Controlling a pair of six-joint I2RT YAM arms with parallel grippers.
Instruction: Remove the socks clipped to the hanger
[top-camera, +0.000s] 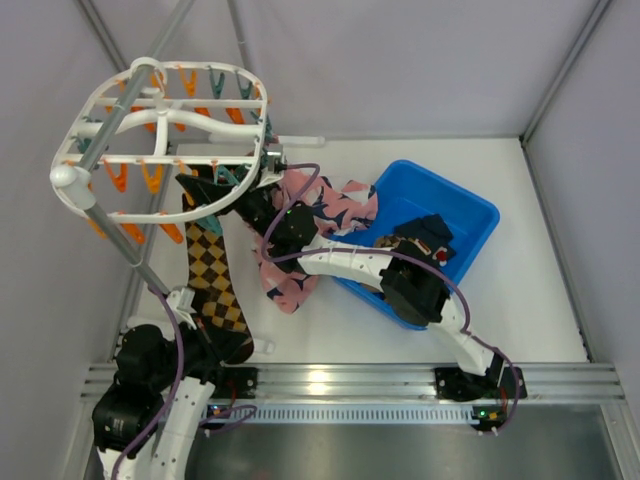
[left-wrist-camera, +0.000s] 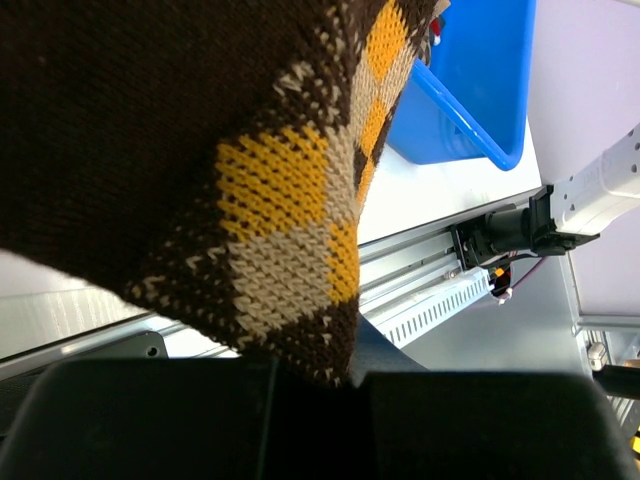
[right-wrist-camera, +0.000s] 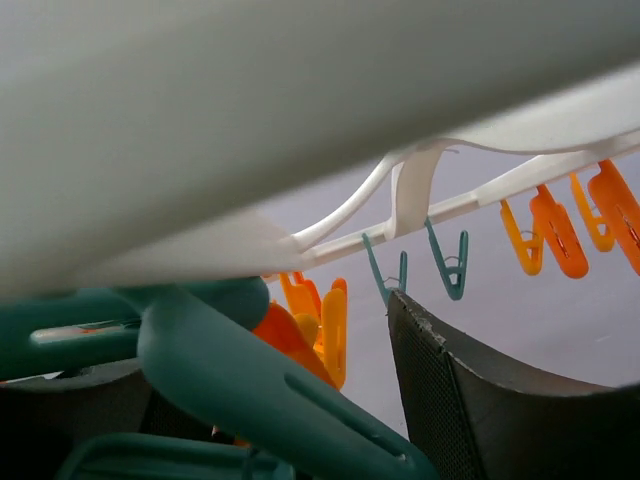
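A white table is lying under me, with pale walls around it. The white hanger is hanging on a grey pole at the far left. A checkered sock is dangling from it, and my left gripper is pinching its lower tip shut. My right gripper is reaching up at the hanger's near rim. Its fingers are sitting apart around a teal clip, though I cannot tell whether they are squeezing it. Pink socks are lying on the table under my right arm. A blue bin is sitting on the table just beyond that arm, with dark fabric inside.
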